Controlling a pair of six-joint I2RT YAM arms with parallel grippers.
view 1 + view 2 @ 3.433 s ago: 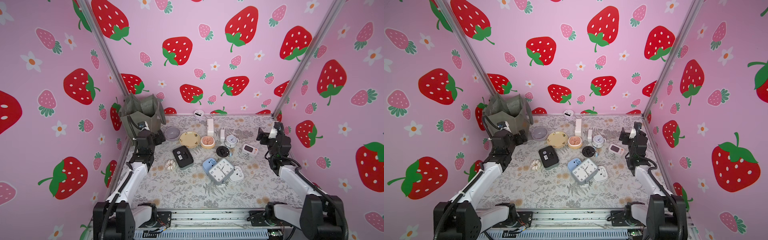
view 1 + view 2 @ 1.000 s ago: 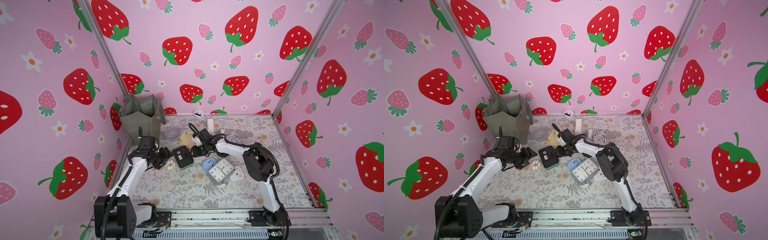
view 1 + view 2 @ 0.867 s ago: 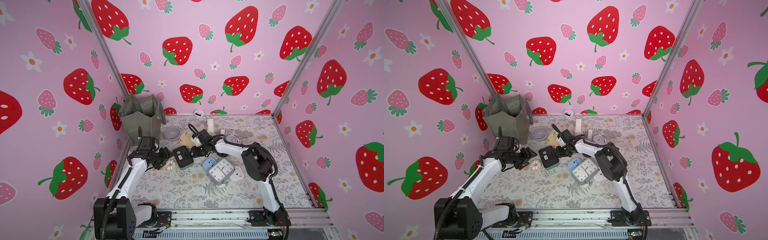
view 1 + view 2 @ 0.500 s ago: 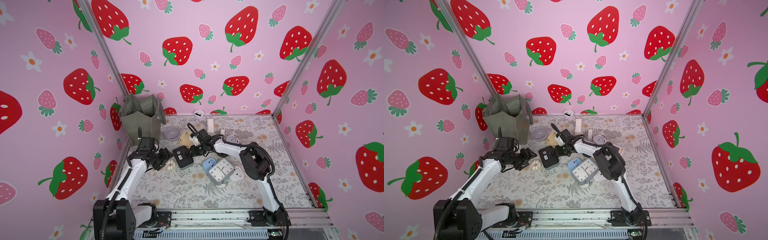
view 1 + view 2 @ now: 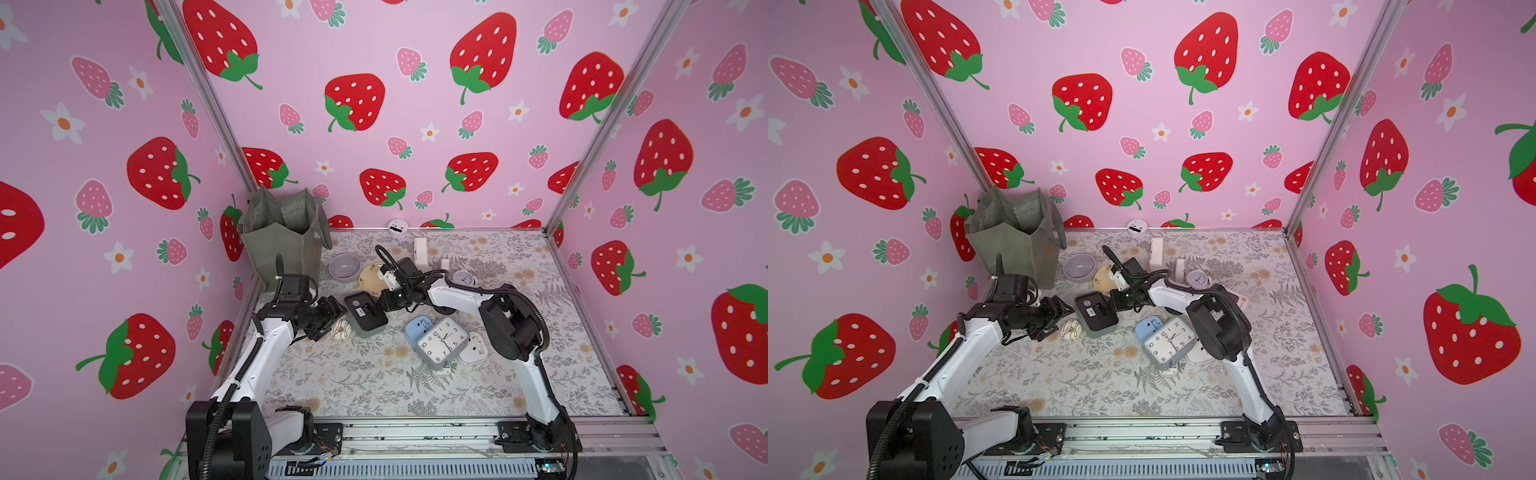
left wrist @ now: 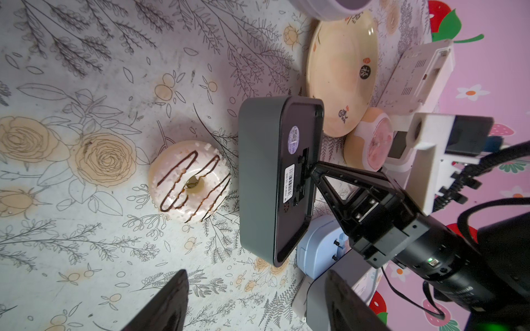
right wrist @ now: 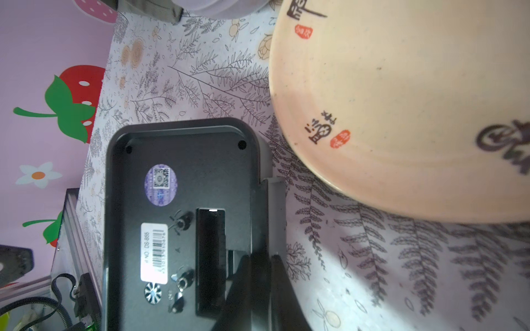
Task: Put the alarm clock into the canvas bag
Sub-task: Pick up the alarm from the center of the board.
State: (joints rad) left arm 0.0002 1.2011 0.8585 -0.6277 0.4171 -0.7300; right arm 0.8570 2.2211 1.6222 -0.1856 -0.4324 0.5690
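We see the right arm's fingers pinched narrow on the rim of the dark grey rectangular plastic alarm clock, whose labelled back shows as it lies on the floral table. The left arm's fingers gape wide near a white-iced doughnut. The olive-grey canvas bag stands in the far left corner, apart from the clock.

Olive-grey canvas bag, dark grey alarm clock, cream plate, chocolate-striped white doughnut
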